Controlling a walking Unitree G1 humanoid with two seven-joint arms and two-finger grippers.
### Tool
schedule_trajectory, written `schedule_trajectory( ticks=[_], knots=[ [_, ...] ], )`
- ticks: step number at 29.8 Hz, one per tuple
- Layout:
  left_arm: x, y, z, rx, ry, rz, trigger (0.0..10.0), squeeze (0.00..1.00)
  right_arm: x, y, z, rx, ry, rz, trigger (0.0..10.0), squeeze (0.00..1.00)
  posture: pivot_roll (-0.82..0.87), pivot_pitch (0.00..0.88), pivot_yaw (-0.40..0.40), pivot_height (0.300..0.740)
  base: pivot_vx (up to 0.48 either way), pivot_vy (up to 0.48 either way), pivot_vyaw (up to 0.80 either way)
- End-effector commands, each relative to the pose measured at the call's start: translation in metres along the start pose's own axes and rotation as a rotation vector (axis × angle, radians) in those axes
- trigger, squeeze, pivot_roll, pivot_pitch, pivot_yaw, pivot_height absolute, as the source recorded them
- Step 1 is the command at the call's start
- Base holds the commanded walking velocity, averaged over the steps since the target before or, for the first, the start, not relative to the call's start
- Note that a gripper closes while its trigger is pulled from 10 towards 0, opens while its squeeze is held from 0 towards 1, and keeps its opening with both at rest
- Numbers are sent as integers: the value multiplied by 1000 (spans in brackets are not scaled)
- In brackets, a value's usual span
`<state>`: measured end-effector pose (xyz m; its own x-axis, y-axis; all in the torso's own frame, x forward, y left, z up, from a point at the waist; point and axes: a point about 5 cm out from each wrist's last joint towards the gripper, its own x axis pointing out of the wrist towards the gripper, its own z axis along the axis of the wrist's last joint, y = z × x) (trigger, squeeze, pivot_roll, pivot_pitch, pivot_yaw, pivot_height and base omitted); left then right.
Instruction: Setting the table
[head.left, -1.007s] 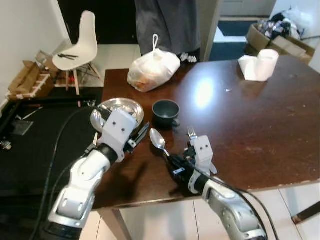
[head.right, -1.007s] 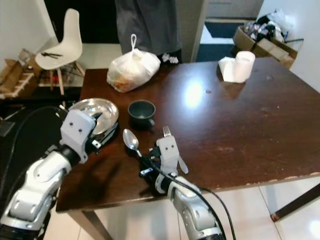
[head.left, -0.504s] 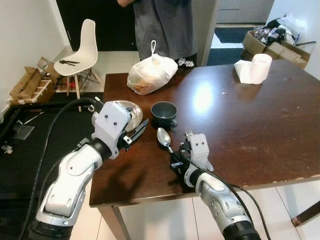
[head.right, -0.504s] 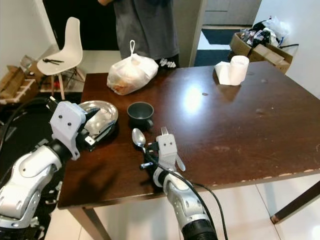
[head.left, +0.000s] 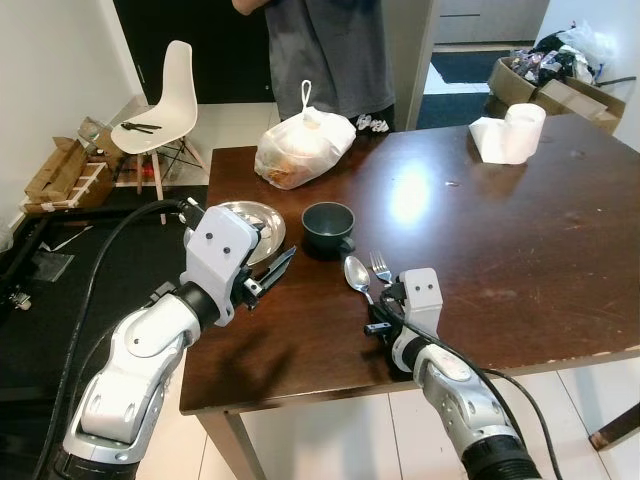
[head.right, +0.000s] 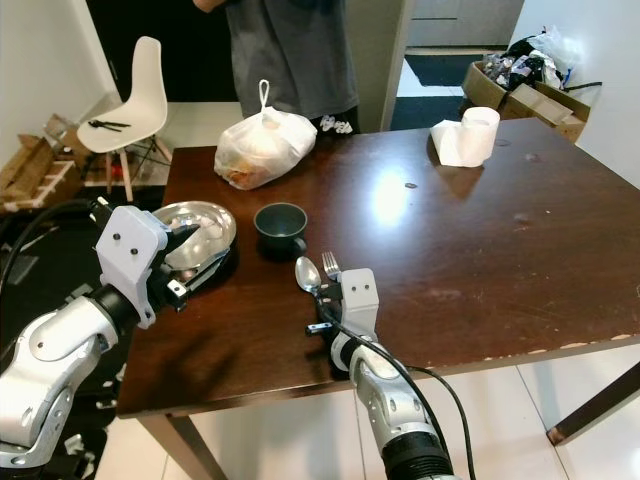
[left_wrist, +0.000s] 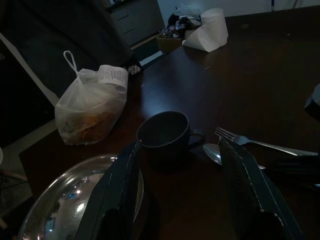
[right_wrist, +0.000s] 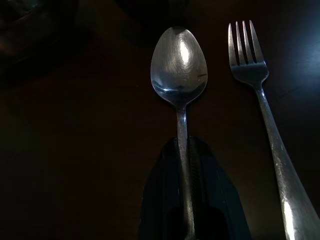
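The setting looks partly laid to me, with the cutlery the piece in hand. Starting at my left, my left gripper (head.left: 268, 272) hovers low over the near-left part of the table with its two fingers spread apart and nothing between them, just beside the steel plate (head.left: 262, 215), which sits near the table's left edge. Right of the plate stands the dark cup (head.left: 329, 222), and nearer to me than the cup lie the spoon (head.left: 357, 275) and the fork (head.left: 381, 267), side by side with their heads pointing away from me. My right gripper (head.right: 322, 313) is closed on the spoon's handle, its fingers pinching the stem just below the bowl, with the fork free on the table just beside it. I judge that the spoon has yet to be let go in its final place and that plate, cup and cutlery may need squaring up into one setting. The table (head.left: 520, 250) is dark, glossy wood with a bright glare patch; a knotted plastic bag (head.left: 304, 145) rests at its far left and a paper towel roll (head.left: 512, 132) at the far right. Beyond stand a white chair (head.left: 160, 95), a person (head.left: 330, 45) at the far edge, and boxes of clutter.
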<state>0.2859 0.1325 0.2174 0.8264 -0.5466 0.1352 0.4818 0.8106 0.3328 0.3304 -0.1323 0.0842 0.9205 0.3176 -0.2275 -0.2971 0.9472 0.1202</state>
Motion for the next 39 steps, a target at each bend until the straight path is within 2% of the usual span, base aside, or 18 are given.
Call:
schedule_trajectory(
  ticks=[1,4,5,7,8,9,10,19,20,23,28,31,33,36,39],
  knots=[
    [-3,0,1,-3,9,-5,10000,0,1,1,-3,-7,10,10,10000,0,8,27,139,740,0,0,0],
    [-3,0,1,-4,11,-5,10000,0,2,1,-3,-10,9,16,10000,0,8,27,140,740,0,0,0],
    [-3,0,1,-5,14,-4,10000,0,3,1,-2,-14,8,29,10000,157,9,27,140,740,0,0,0],
    [-4,0,2,-6,16,-3,10000,0,3,2,-2,-17,6,38,10000,176,14,28,139,740,0,0,0],
    [-4,0,2,-7,17,-1,10000,0,4,2,-2,-19,5,44,10000,604,16,28,137,740,0,0,0],
    [-4,0,2,-8,17,0,10000,0,4,3,-2,-19,4,48,10000,604,15,28,137,740,0,0,0],
    [-4,0,2,-8,18,1,10000,0,5,3,-2,-19,4,49,10000,1000,14,27,137,740,0,0,0],
    [-2,-3,1,-14,18,-2,10000,0,5,1,3,-21,-17,44,10000,1000,3,22,135,740,0,0,0],
    [-1,-3,1,-15,16,-1,10000,0,4,2,7,-19,-37,49,10000,0,-4,17,131,740,0,0,0],
    [0,-3,1,-17,15,0,10000,0,2,3,11,-20,-56,55,10000,0,-4,17,131,740,0,0,0],
    [0,-5,-1,-29,21,6,10000,0,-10,8,25,-44,-134,89,10000,0,-10,10,128,740,0,0,0],
    [-1,-1,-12,-69,60,48,10000,0,-34,24,48,-82,-254,145,10000,0,-11,4,153,740,0,0,0],
    [-1,3,-15,-78,73,85,10000,0,-44,31,57,-105,-305,157,10000,0,-6,6,153,740,0,0,0],
    [0,6,-17,-83,74,120,10000,0,-52,36,65,-120,-350,145,10000,0,11,7,145,740,0,0,0],
    [1,7,-17,-100,69,173,10000,0,-61,35,77,-91,-420,79,10000,0,16,3,132,740,0,0,0]
  ],
)
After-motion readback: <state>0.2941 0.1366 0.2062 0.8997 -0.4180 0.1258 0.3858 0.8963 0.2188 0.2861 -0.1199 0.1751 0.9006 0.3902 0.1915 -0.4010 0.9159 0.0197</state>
